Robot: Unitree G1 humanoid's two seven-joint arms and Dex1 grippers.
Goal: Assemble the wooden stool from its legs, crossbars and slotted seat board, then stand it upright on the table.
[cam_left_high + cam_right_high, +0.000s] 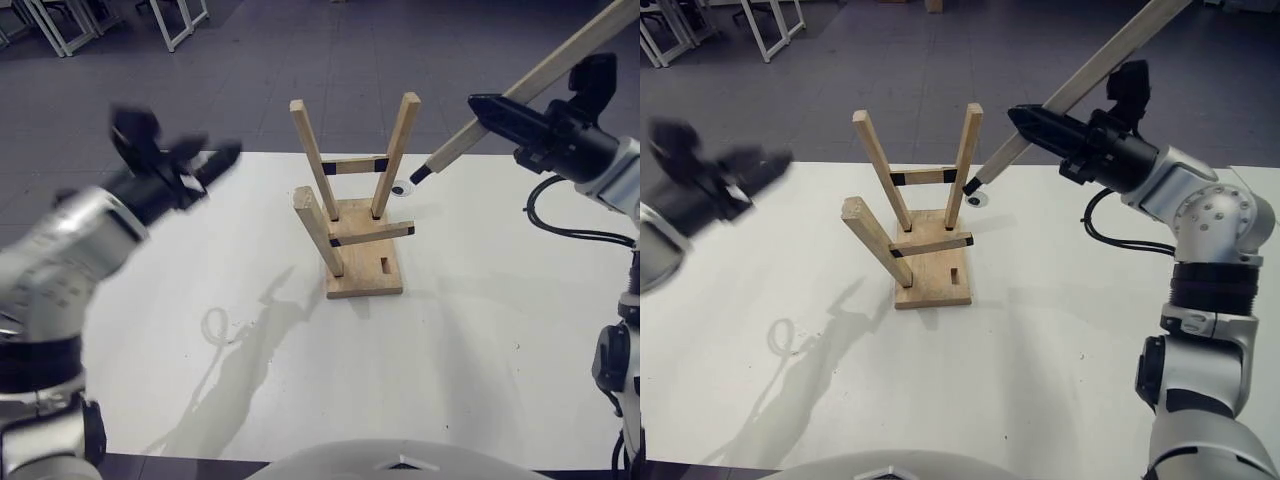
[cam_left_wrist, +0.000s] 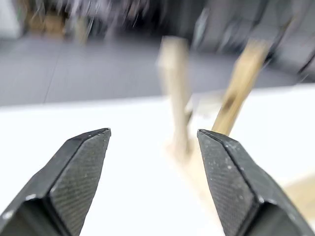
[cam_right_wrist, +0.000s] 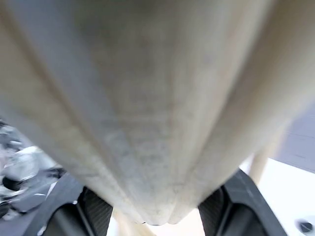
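Leg (image 1: 560,62) in right end effector (image 1: 480,105), tip near three-legged stool (image 1: 360,270)

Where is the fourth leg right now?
The fourth leg is held slanted in the right hand over the far right of the table, its dark tip near the rear right leg.

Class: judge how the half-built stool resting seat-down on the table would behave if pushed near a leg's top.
The stool probably tips rather than slides: its legs stand tall over a small seat board. It is likely light, being thin wood. The legs lean unevenly, so the joints may be loose and shift.
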